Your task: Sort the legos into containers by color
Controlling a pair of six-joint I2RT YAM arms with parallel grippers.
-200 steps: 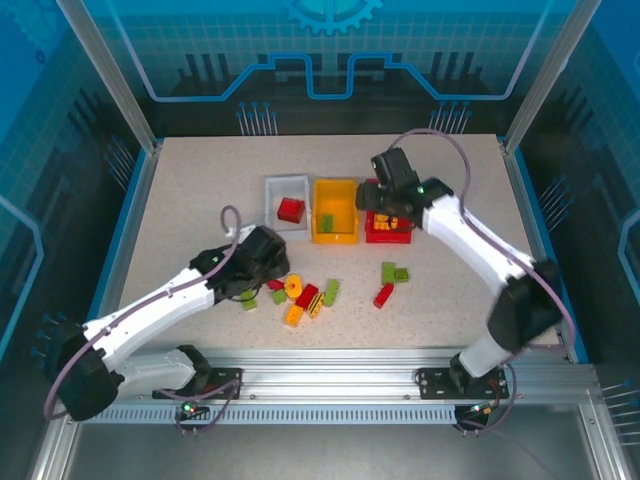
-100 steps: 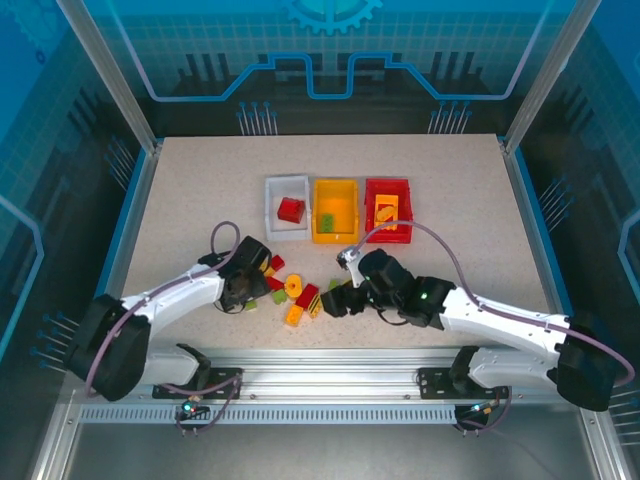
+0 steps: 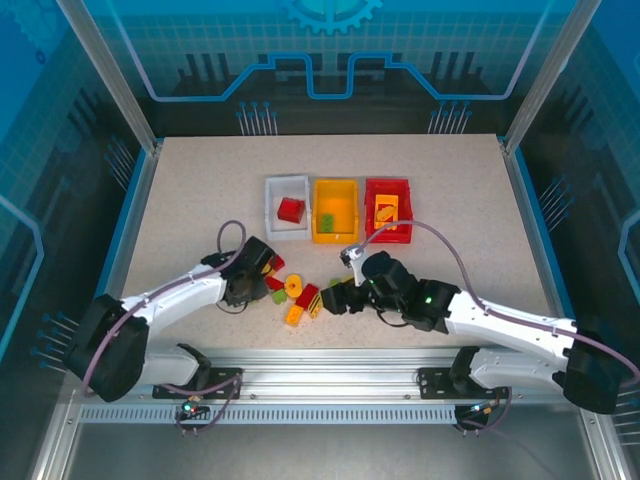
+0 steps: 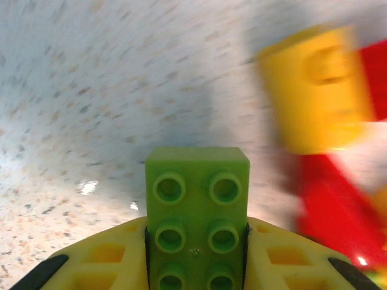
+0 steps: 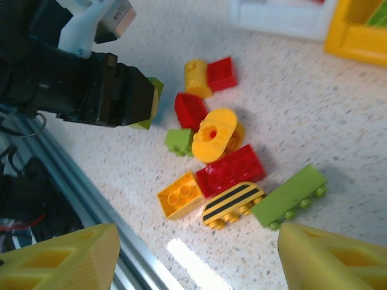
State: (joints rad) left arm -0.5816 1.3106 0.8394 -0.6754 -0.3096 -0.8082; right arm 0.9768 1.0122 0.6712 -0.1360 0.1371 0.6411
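Observation:
My left gripper (image 4: 196,241) is shut on a light green lego brick (image 4: 196,199), held just above the table at the left edge of the pile (image 3: 295,293). My right gripper (image 5: 198,241) hangs open over the pile's right side. Below it lie a yellow brick (image 5: 180,194), a red brick (image 5: 233,170), a striped yellow-black piece (image 5: 233,204), a long green brick (image 5: 289,196) and the round yellow piece (image 5: 214,134). The white bin (image 3: 272,190) holds a red brick, the yellow bin (image 3: 335,186) a green one, and the red bin (image 3: 388,185) a yellow-orange one.
The three bins stand in a row at mid-table behind the pile. An aluminium rail (image 3: 330,360) runs along the near edge, close to the right gripper. The left gripper's black body (image 5: 91,90) sits beside the pile in the right wrist view.
The right arm swung from the red bin down to the pile at the front within the last second and has since barely moved. The left gripper shifted slightly at the pile's left.

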